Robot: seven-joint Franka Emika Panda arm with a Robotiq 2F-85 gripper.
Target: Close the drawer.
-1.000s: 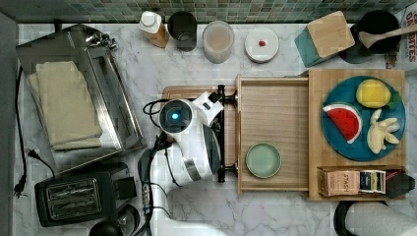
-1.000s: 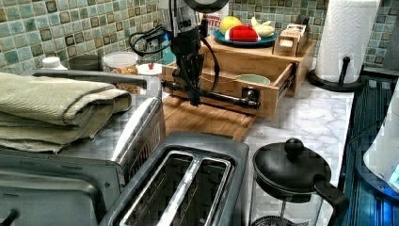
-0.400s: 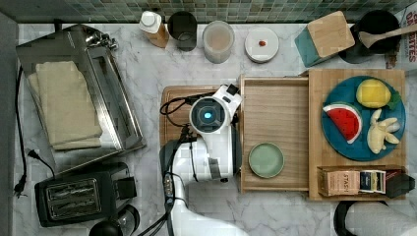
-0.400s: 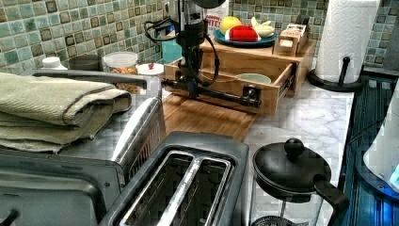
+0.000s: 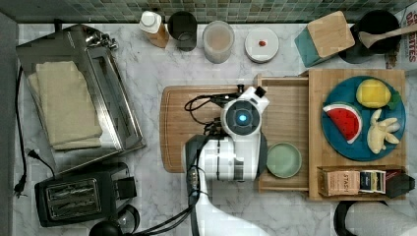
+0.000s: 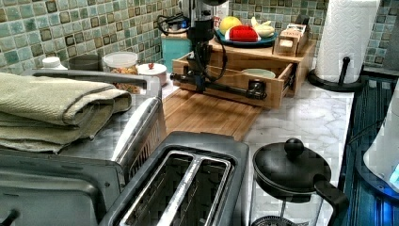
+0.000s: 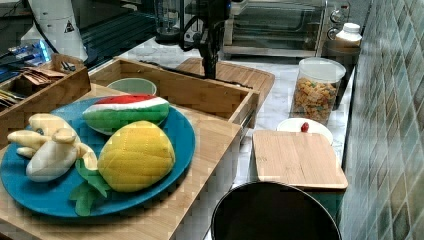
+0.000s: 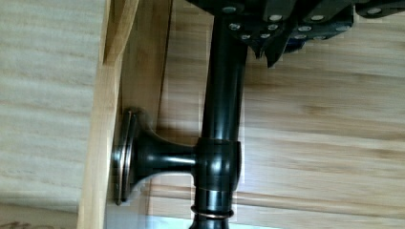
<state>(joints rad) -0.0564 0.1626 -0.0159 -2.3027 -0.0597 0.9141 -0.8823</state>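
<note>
White marble bench (image 5: 147,64) w/ green tile backsplash (image 6: 70,28). Drawer (image 5: 290,105) part-open over cutting board (image 5: 182,128). Tool (image 6: 200,87) at the black bar handle (image 8: 222,109); can't tell if spread or pinching.

A toaster (image 5: 76,197) sits beside a toaster oven (image 5: 81,93) draped with towel (image 5: 66,105).

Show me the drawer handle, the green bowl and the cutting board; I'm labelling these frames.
drawer handle (image 8: 223,105): wrist view, on the black bar's shaft.
green bowl (image 5: 283,160): top view, on the bowl's inside.
cutting board (image 6: 207,113): left view, on the bare wooden surface.
</note>
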